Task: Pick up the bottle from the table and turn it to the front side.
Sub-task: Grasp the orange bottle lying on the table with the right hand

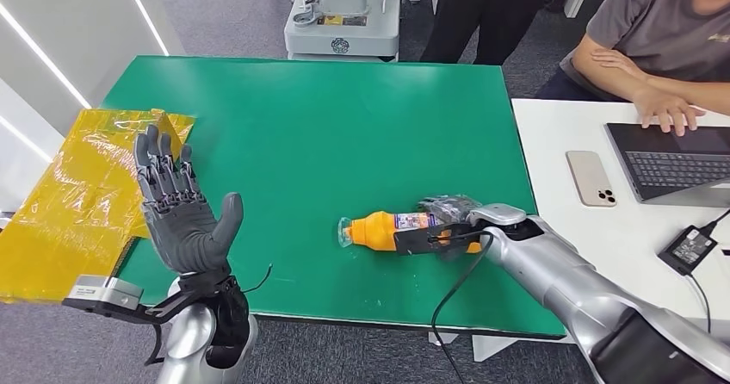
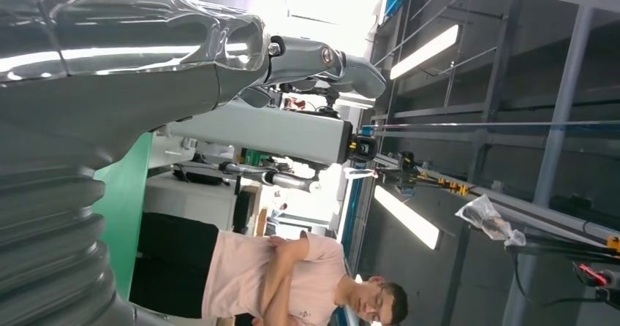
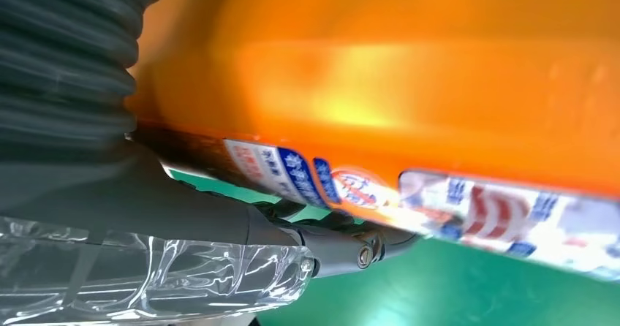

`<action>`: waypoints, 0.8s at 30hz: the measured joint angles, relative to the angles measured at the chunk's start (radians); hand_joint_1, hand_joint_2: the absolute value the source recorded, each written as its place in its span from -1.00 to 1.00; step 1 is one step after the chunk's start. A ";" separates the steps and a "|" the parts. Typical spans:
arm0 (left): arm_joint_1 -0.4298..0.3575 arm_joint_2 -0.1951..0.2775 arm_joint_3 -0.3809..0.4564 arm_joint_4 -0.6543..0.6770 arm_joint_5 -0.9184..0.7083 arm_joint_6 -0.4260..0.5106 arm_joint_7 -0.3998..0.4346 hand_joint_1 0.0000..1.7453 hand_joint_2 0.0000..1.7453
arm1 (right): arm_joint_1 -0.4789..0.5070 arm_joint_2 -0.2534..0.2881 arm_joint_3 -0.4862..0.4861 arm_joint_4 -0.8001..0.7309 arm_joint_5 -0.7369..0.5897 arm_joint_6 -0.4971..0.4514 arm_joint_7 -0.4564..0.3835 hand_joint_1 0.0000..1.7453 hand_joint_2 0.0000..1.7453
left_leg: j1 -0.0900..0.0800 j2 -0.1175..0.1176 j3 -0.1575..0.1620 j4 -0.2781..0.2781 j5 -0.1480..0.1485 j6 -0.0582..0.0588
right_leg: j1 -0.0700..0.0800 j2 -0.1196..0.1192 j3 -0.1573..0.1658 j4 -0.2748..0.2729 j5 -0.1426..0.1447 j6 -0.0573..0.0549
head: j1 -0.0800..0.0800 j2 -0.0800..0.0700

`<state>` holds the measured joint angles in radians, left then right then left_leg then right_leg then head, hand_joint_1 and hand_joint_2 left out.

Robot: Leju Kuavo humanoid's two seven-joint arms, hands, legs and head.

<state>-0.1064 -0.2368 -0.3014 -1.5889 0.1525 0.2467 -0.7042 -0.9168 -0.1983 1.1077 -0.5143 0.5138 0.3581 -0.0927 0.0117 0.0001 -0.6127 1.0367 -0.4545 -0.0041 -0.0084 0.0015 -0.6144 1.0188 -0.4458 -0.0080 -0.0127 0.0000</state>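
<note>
On green table [image 1: 344, 134], right hand [image 1: 452, 226] gripping bottle [image 1: 379, 230]

A: A glossy orange plastic bottle [image 1: 387, 230] with a slick printed label is seen on the matt green table [image 1: 301, 134].

B: Crinkled, shiny yellow film [image 1: 69, 203] is noted. The left hand [image 1: 181, 207] looks matt grey; polished silver metal is shown on the right arm [image 1: 568, 281].
</note>
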 joint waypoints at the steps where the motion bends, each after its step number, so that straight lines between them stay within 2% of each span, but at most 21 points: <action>1: 0.000 0.001 0.000 0.000 0.000 0.001 0.000 -1.00 1.00 | -0.003 0.000 0.002 0.001 0.000 0.000 0.003 -1.00 1.00 | 0.000 0.000 0.000 0.000 0.000 0.000 | 0.000 0.000 0.000 0.000 0.000 0.000 | 0.000 0.000; 5: 0.001 0.003 0.000 0.000 -0.001 0.004 0.000 -1.00 1.00 | -0.009 -0.001 0.008 0.003 0.003 -0.004 0.008 -1.00 1.00 | 0.000 0.000 0.000 0.000 0.000 0.000 | 0.000 0.000 0.000 0.000 0.000 0.000 | 0.000 0.000; 8: 0.001 0.003 0.000 0.000 -0.002 0.005 0.000 -1.00 1.00 | -0.009 -0.001 0.011 0.004 0.006 -0.008 0.009 -0.36 1.00 | 0.000 0.000 0.000 0.000 0.000 0.000 | 0.000 0.000 0.000 0.000 0.000 0.000 | 0.000 0.000; 9: 0.001 0.003 0.000 0.000 -0.002 0.005 0.000 -1.00 1.00 | -0.009 -0.001 0.011 0.004 0.006 -0.012 0.009 0.14 1.00 | 0.000 0.000 0.000 0.000 0.000 0.000 | 0.000 0.000 0.000 0.000 0.000 0.000 | 0.000 0.000; 12: 0.002 0.003 0.000 -0.001 -0.003 0.006 0.000 -1.00 1.00 | -0.008 -0.001 0.011 0.004 0.006 -0.038 0.006 1.00 1.00 | 0.000 0.000 0.000 0.000 0.000 0.000 | 0.000 0.000 0.000 0.000 0.000 0.000 | 0.000 0.000; 24: 0.010 0.010 0.000 -0.009 -0.004 0.009 0.000 -1.00 1.00 | 0.018 0.017 0.007 -0.002 0.014 -0.155 -0.004 1.00 1.00 | 0.000 -0.001 -0.001 0.000 0.000 0.000 | 0.000 0.000 0.000 0.000 0.000 0.000 | 0.000 0.000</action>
<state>-0.0968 -0.2272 -0.3014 -1.5976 0.1484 0.2558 -0.7042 -0.8990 -0.1810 1.1152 -0.5160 0.5276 0.2026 -0.0967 0.0117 -0.0005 -0.6132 1.0366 -0.4545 -0.0041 -0.0083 0.0011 -0.6144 1.0189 -0.4458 -0.0080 -0.0126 0.0000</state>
